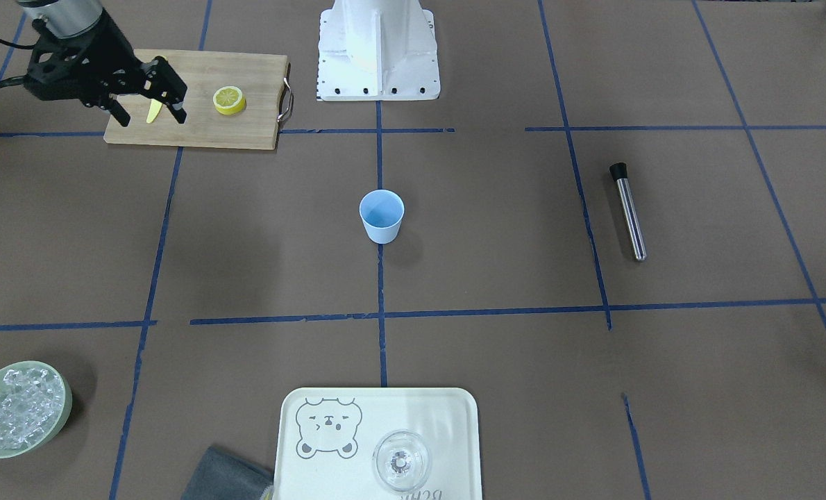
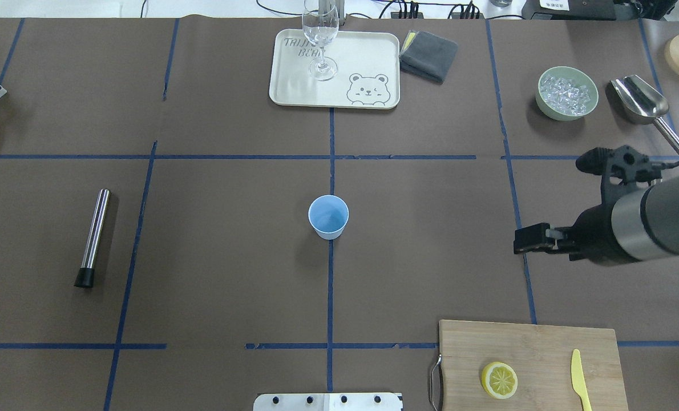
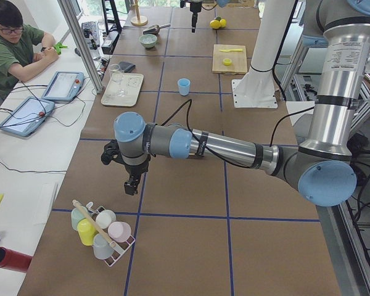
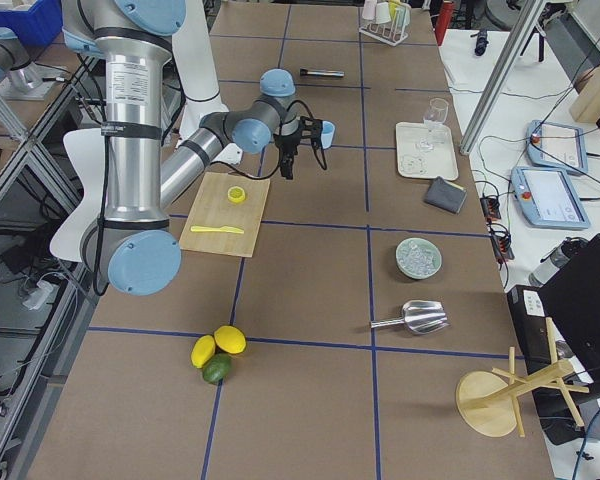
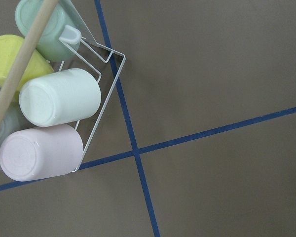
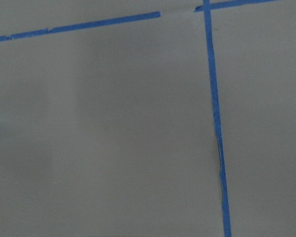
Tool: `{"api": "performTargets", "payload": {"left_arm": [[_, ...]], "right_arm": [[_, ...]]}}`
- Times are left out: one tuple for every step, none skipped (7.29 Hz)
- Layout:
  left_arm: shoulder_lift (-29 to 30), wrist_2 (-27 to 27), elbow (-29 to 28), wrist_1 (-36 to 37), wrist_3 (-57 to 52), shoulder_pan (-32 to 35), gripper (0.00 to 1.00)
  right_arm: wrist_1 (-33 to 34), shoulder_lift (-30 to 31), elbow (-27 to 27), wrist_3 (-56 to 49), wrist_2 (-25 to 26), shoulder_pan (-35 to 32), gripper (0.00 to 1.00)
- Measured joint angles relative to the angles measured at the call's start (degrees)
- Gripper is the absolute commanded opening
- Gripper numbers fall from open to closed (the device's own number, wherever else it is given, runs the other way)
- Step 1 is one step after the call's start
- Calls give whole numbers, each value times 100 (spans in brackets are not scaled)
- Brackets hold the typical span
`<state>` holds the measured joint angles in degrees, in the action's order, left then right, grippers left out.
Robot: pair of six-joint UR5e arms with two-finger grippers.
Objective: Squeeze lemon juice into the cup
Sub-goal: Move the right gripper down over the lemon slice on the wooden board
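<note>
Flat on the wooden cutting board (image 1: 212, 135), near the robot's base on its right side: the lemon slice (image 1: 229, 100), cut face up, rind all round, no long axis to speak of in so round a thing. On the same board, apart from the slice: a yellow knife (image 2: 580, 379), lengthwise from the robot outward.

Upright at the table's middle, on a blue tape line: the light-blue cup (image 1: 382, 215), mouth up, wider rim on top, axis vertical, well apart from the board.

Right gripper (image 1: 150, 117) in the air, fingers spread wide, nothing between them, pointed down. In the overhead view, over bare table between the board and the bowl of ice (image 2: 568, 116), well apart from slice and cup.

Left gripper (image 3: 131, 183) far off at the table's left end, near a wire rack (image 5: 123, 57) of upturned cups. Spread wide.

Elsewhere: a steel tube (image 1: 628, 212) with a black cap, lying flat, and a tray (image 1: 454, 417) with a clear glass (image 1: 400, 460).
</note>
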<state>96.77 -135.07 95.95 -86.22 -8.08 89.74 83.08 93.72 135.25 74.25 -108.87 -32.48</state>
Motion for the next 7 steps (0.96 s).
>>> {"api": "performTargets", "payload": {"left_arm": [[0,2,0,0,8,0,100],[-1,1,-2,0,14,0,100],[-2,-1,-10,0,16,0,100],[-2,-1,-17,0,17,0,100],[1,-1,-20,0,17,0,100],[5,-2,-22,0,17,0,100],[7,-1,-22,0,17,0,100]], "right_arm": [[-9,119,172,519,704,757,100],[-37,173,241,1007,1382,1472,100],[-80,240,231,1337,2036,2143,100],[-213,326,118,1585,2606,2705,100],[-441,409,-79,1772,3032,3107,100],[-639,502,-281,1865,3328,3362,100],[-825,576,-472,1900,3489,3488,100]]}}
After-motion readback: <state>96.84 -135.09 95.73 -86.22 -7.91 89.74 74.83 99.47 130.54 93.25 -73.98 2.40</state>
